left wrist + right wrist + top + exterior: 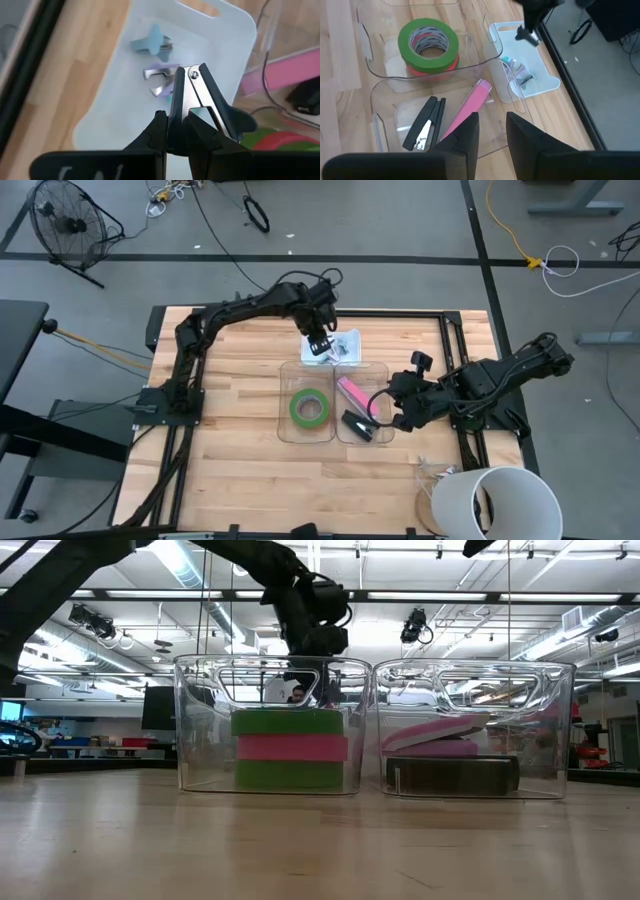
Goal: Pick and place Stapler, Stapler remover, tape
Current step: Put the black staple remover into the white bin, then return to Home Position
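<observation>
My left gripper (319, 344) is above the white tray (346, 358) at the table's far middle, shut on a dark staple remover with metal jaws (199, 91). A light blue remover (152, 42) and a purple one (162, 80) lie in the tray (125, 100). Two clear bins stand side by side. The left bin (284, 416) holds green and pink tape rolls (311, 409). The right bin (383, 372) holds a pink stapler (352, 392) and a black stapler (358, 426). My right gripper (492, 131) is open and empty at the right bin's right wall. My left gripper pinches the staple remover's jaw end between its two fingers. The fingers come from above, pointing down, and lie along the remover. Its hinge end sticks out beyond the fingertips, and it hangs clear of the tray.
A white bucket (497, 500) stands at the table's near right corner. The clear bins' walls (370, 720) rise between the two arms. Bare wooden tabletop (230, 470) lies on the near left side.
</observation>
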Motion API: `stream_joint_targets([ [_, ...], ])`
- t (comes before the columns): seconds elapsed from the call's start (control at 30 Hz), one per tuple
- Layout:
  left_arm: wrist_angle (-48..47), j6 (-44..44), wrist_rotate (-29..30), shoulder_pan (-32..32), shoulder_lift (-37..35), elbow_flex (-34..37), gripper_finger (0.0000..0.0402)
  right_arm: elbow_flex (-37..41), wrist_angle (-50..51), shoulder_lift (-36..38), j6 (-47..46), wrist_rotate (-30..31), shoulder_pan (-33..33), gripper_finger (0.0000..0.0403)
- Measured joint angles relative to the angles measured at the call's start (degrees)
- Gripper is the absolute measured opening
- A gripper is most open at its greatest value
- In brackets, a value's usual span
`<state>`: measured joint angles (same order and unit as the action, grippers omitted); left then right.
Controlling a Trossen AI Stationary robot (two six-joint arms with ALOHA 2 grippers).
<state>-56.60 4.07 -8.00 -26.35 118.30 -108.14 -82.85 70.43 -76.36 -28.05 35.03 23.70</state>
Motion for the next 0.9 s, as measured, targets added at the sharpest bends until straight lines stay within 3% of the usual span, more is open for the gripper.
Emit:
stream_joint_targets([
  [0.23,4.9,1.6,-3.9,0.1,0.0,2.8,0.0041,0.0,-1.0,0.0,0.1,2.0,0.0,0.0097],
  [0.37,5.7,0.8,-0.1,0.2,-0.1,2.8,0.0044,0.0,-1.0,0.0,0.0,2.0,0.0,0.0097],
  [0.63,5.8,-0.8,1.1,0.5,-0.1,2.8,0.015,0.0,-1.0,0.0,0.0,2.0,0.0,0.0097],
  [0.9,1.7,-2.1,-0.1,0.6,-1.4,2.8,0.0174,0.1,-1.0,0.0,0.0,2.0,0.0,0.0097],
])
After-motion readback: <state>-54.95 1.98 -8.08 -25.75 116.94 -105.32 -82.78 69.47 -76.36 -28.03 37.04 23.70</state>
